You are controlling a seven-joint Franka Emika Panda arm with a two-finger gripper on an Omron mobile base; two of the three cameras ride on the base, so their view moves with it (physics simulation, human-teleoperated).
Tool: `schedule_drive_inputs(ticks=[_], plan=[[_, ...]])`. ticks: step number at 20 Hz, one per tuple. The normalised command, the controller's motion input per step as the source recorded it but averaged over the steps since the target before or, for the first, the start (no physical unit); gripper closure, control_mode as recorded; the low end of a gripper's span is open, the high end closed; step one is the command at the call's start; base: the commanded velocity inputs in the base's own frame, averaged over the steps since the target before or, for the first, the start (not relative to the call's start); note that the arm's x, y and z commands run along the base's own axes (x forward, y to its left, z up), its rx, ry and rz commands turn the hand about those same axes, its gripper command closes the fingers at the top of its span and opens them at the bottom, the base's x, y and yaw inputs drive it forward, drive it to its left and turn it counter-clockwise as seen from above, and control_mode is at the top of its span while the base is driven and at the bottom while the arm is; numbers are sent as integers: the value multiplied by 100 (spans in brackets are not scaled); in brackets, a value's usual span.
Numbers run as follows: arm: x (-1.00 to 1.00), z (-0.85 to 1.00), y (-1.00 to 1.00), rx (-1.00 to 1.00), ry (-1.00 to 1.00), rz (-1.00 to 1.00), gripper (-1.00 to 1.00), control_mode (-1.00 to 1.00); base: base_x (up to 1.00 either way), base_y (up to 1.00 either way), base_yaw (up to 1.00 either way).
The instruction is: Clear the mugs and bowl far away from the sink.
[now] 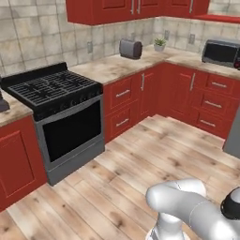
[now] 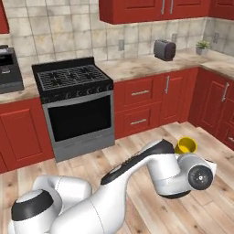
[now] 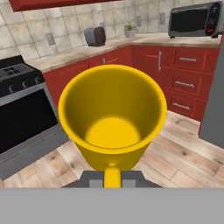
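In front of the stove [image 2: 75, 98], over the floor, your gripper [image 3: 112, 178] is clamped on the yellow mug [image 3: 113, 116] by its handle. Keep the mug upright; carry it to tabletop [image 2: 151, 64] near the toaster [image 2: 164, 49], set down gently.

We see the counter [image 1: 117, 68] right of the stove [image 1: 56, 89], bearing a toaster [image 1: 130, 48], plant [image 1: 160, 44] and microwave [image 1: 221, 52].
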Motion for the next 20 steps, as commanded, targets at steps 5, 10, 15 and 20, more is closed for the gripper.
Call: schedule_drive_inputs(ticks=[5, 10, 15, 20], plan=[[0, 0, 0, 0, 0, 0, 100, 100, 100, 5, 22], [0, 0, 0, 0, 0, 0, 100, 100, 100, 1, 37], [0, 0, 0, 0, 0, 0, 100, 100, 100, 0, 52], [0, 0, 0, 0, 0, 0, 100, 100, 100, -22, 52]])
